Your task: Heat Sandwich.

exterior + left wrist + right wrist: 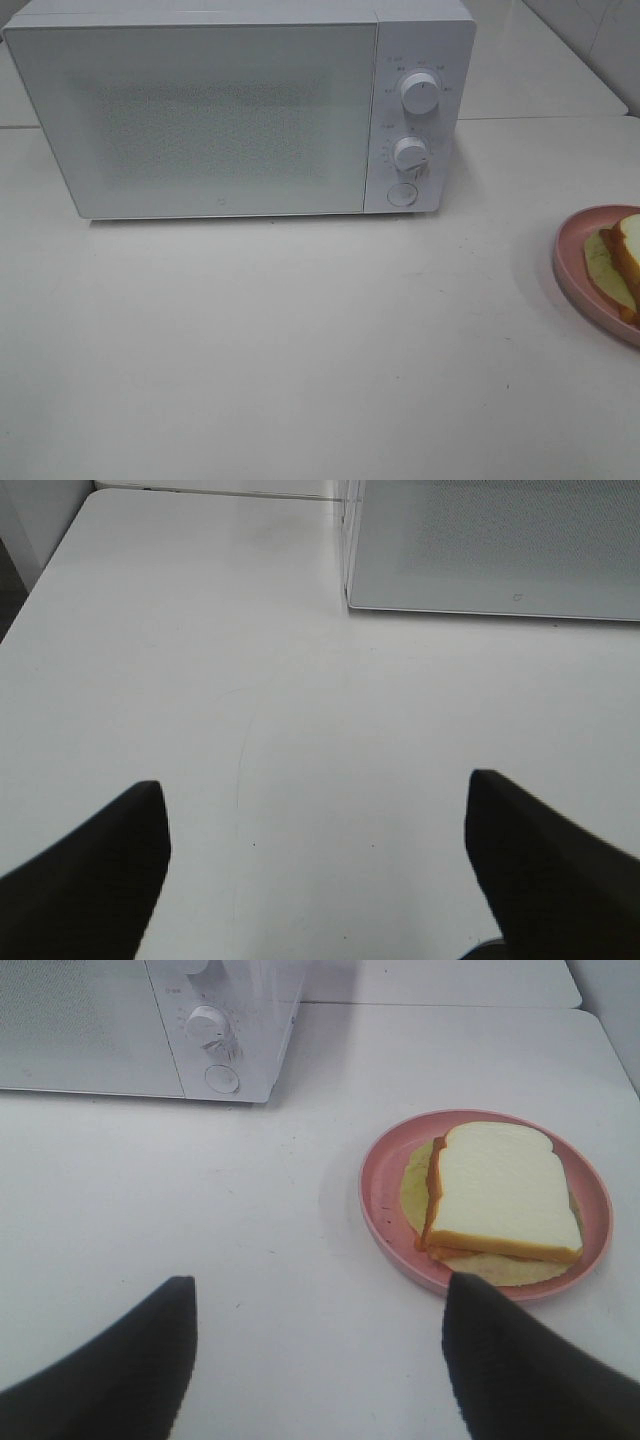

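Note:
The sandwich (498, 1193) lies on a round pink plate (385, 1165) on the white table; white bread on top, tan crust, pale filling sticking out. In the high view the sandwich (625, 262) and the plate (572, 262) show only partly at the right edge. The white microwave (240, 110) stands at the back with its door shut; it also shows in the left wrist view (500, 545) and the right wrist view (130, 1020). My right gripper (320, 1360) is open and empty, just short of the plate. My left gripper (318, 855) is open and empty over bare table.
The microwave has two round knobs (420, 90) and a round button (401, 194) on its right panel. The table's left edge (40, 580) shows in the left wrist view. Neither arm shows in the high view.

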